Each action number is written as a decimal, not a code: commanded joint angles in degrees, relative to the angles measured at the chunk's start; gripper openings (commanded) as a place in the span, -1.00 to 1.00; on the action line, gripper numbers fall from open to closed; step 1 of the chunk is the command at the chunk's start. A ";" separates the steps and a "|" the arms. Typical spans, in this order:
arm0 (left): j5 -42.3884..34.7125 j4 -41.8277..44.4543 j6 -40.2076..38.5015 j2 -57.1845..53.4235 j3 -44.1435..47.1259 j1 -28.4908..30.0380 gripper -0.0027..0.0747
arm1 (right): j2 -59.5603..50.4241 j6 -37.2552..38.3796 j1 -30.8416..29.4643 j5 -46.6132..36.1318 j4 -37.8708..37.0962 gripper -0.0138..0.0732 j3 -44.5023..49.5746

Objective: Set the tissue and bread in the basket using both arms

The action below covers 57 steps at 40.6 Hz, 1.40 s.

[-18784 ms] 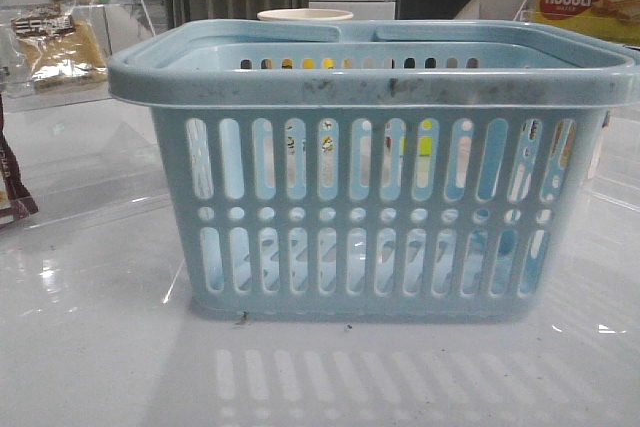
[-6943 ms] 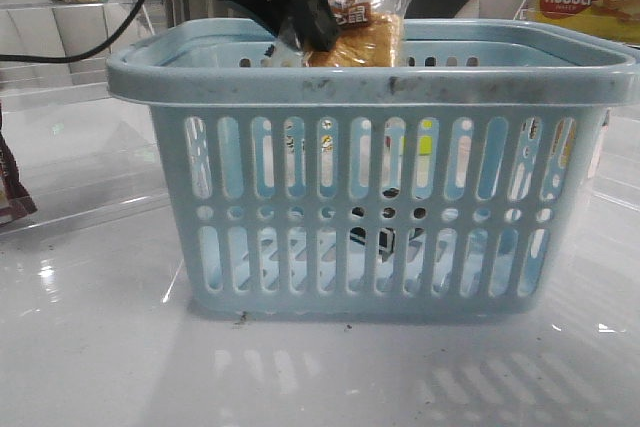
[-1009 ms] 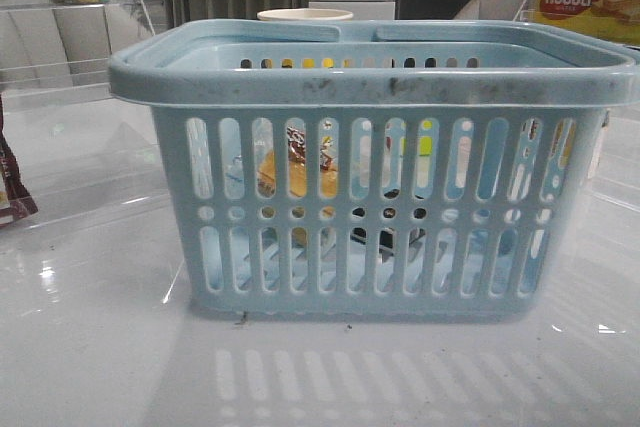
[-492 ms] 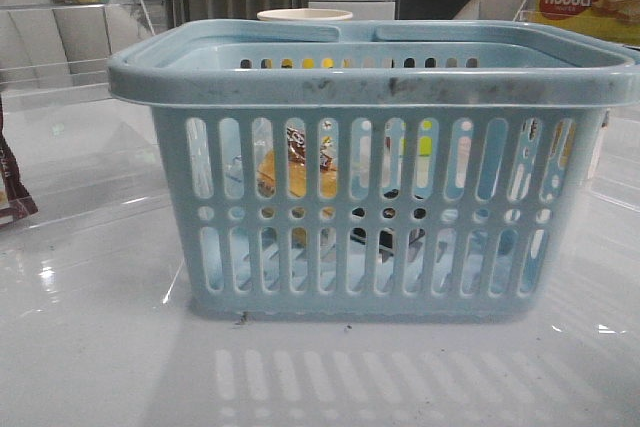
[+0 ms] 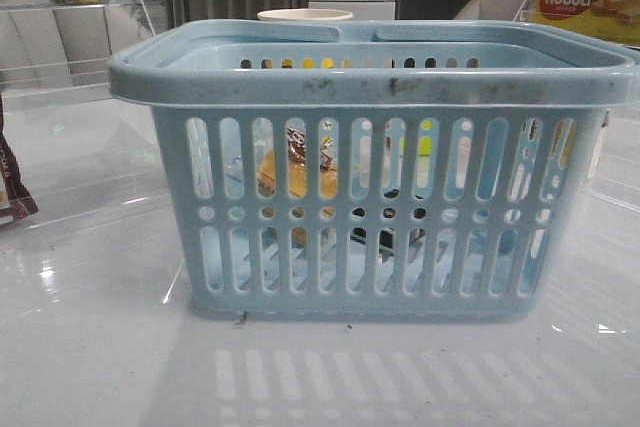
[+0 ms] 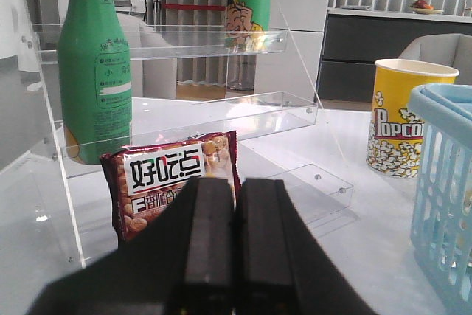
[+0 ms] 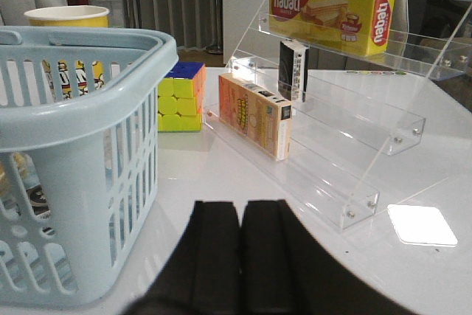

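Glossy white table (image 5: 90, 347) under the light-blue basket (image 5: 370, 97), popcorn cup (image 6: 405, 119), clear acrylic shelves (image 7: 346, 138).

On the glossy white desk (image 5: 100, 347) we see a yellow paper popcorn cup (image 6: 402, 119), a green plastic bottle (image 6: 94, 71) on clear acrylic shelves (image 6: 184, 42), a dark red snack packet (image 6: 173, 182), a yellow-red nabati box (image 7: 332, 7), a colourful puzzle cube (image 7: 181, 97) and an orange carton (image 7: 254, 116).

bread (image 5: 297, 172): mostly hidden behind basket (image 5: 370, 87) slats
tissue (image 5: 388, 232): only dark patches through the slots
brown wrapper (image 5: 12, 187): cut by left edge
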 commanded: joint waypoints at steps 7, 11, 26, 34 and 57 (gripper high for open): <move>-5.01 -0.43 -0.09 -0.97 0.34 -0.05 -0.69 | -1.12 0.03 -0.30 -5.74 0.42 -0.56 -0.35; -5.01 -0.43 -0.09 -0.97 0.34 -0.05 -0.69 | -1.12 0.03 -0.30 -5.87 0.42 -0.56 -0.35; -5.01 -0.43 -0.09 -0.97 0.34 -0.05 -0.69 | -1.12 0.03 -2.95 -8.52 1.53 -0.56 -0.35; -5.01 -0.43 -0.09 -0.97 0.34 -0.05 -0.69 | -1.12 0.03 -3.18 -8.14 1.53 -0.56 -0.35; -5.01 -0.43 -0.09 -0.97 0.34 -0.05 -0.69 | -1.12 0.03 -3.18 -7.45 1.53 -0.56 -0.35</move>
